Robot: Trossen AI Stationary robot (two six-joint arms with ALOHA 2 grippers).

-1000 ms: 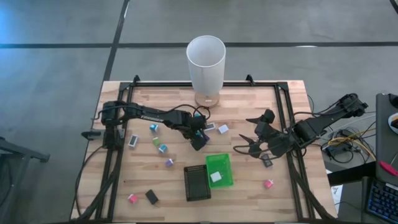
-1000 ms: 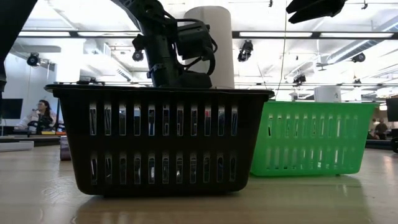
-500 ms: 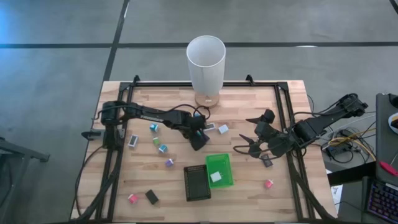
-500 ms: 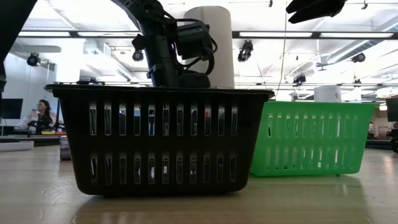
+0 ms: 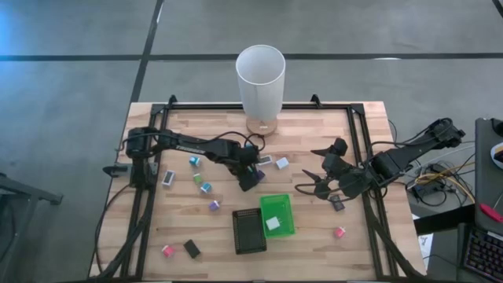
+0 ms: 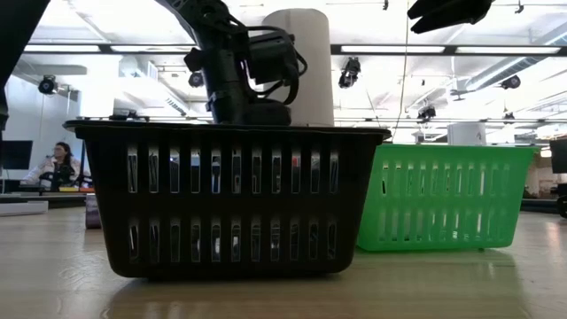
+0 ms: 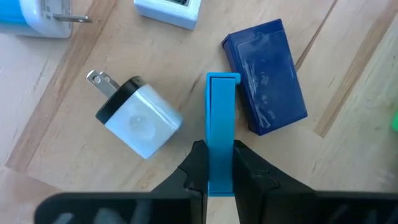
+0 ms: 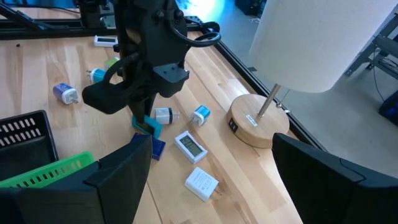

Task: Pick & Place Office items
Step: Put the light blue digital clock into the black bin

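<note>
My left gripper (image 5: pixel 250 179) stands at mid-table, pointing down, shut on a thin light-blue block (image 7: pixel 221 130). That block also shows as a teal piece (image 8: pixel 149 127) under the fingers in the right wrist view. Beside it on the wood lie a dark blue box (image 7: pixel 264 78) and a white plug adapter (image 7: pixel 137 118). More small office items are scattered to the left (image 5: pixel 206 188) and right (image 5: pixel 339 232). My right gripper (image 5: pixel 310 169) hangs open above the table's right part, holding nothing. My left gripper pinches the light-blue block's two flat sides (image 7: pixel 221 171) between its two fingers, at one end of the block. The fingers come from above and point steeply down. The block stands on edge. I cannot tell whether it is clear of the table.
A black tray (image 5: pixel 248 230) and a green tray (image 5: pixel 279 206) holding one white item (image 5: pixel 272 223) sit side by side near the front. A tall white cylinder (image 5: pixel 260 79) on a wooden base stands at the far edge. A black frame (image 5: pixel 357 134) rims the table.
My left gripper has rolled a little about its own pointing line and stays over the same spot. The right arm has kept still.
</note>
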